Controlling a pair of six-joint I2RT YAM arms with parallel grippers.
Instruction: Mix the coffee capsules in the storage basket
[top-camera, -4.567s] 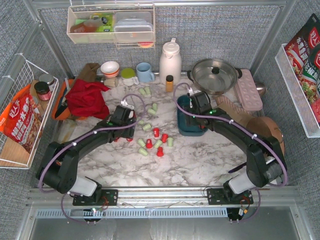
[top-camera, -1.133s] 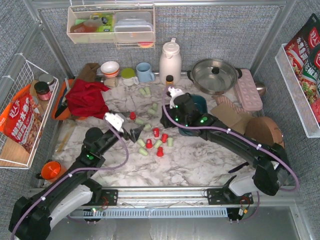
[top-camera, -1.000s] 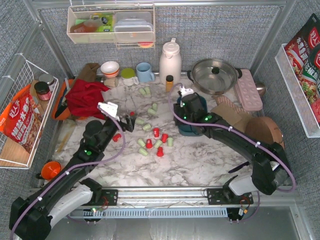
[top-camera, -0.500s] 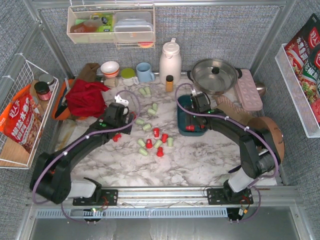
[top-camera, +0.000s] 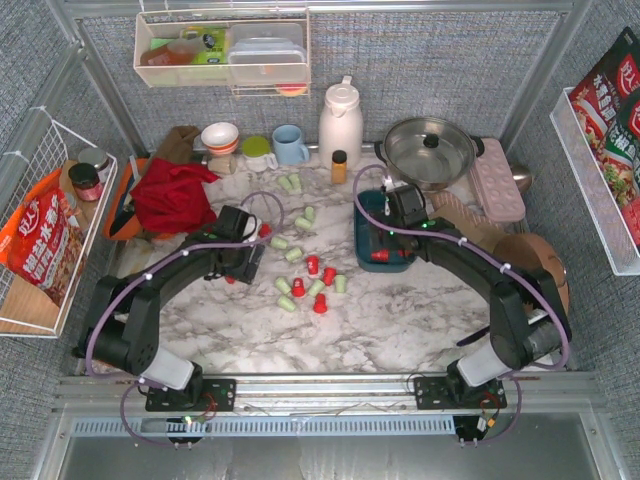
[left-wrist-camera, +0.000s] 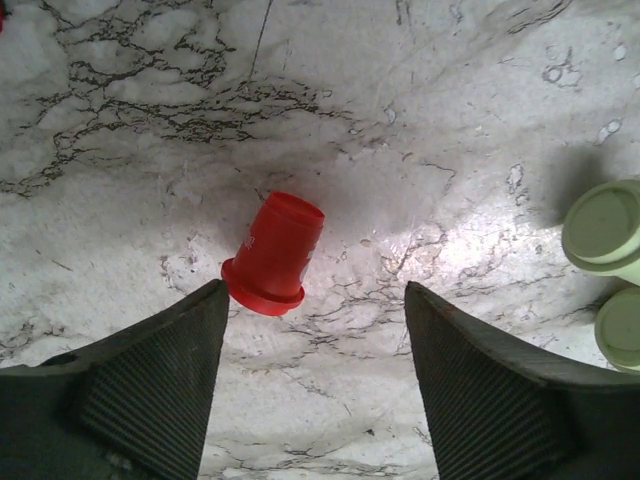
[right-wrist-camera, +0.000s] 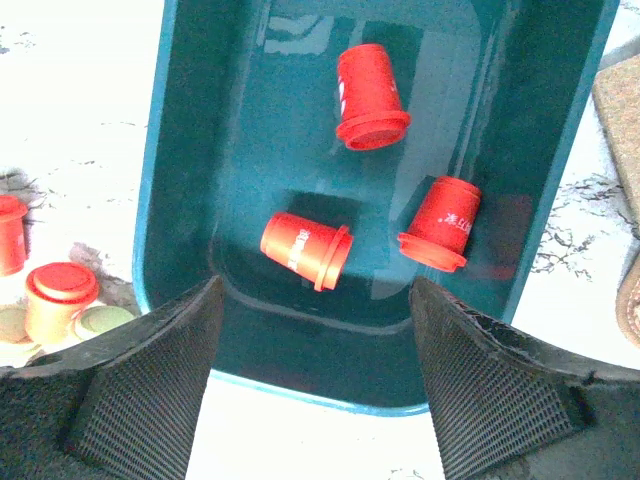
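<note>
The dark teal storage basket (top-camera: 362, 250) lies right of centre and holds three red capsules (right-wrist-camera: 371, 85) on their sides. My right gripper (top-camera: 388, 243) hangs open and empty over its near end (right-wrist-camera: 315, 290). Several red and mint green coffee capsules (top-camera: 312, 265) lie scattered on the marble mid-table. My left gripper (top-camera: 242, 266) is open and low over the table at the heap's left (left-wrist-camera: 315, 295). One red capsule (left-wrist-camera: 275, 255) lies on its side just ahead of the left finger (left-wrist-camera: 150, 390), untouched. Two green capsules (left-wrist-camera: 605, 230) sit at the right edge of that view.
A red cloth (top-camera: 175, 195), bowl (top-camera: 219, 136), blue mug (top-camera: 290, 144), white flask (top-camera: 340, 122), amber bottle (top-camera: 339, 165) and steel pot (top-camera: 430, 150) line the back. A pink tray (top-camera: 497, 178) and brown pads (top-camera: 530, 262) are to the right. A white wire basket (top-camera: 45, 230) hangs on the left.
Both arms have swung back in from the middle. My right gripper has settled over the basket. My left gripper has come down over the lone red capsule left of the heap.
</note>
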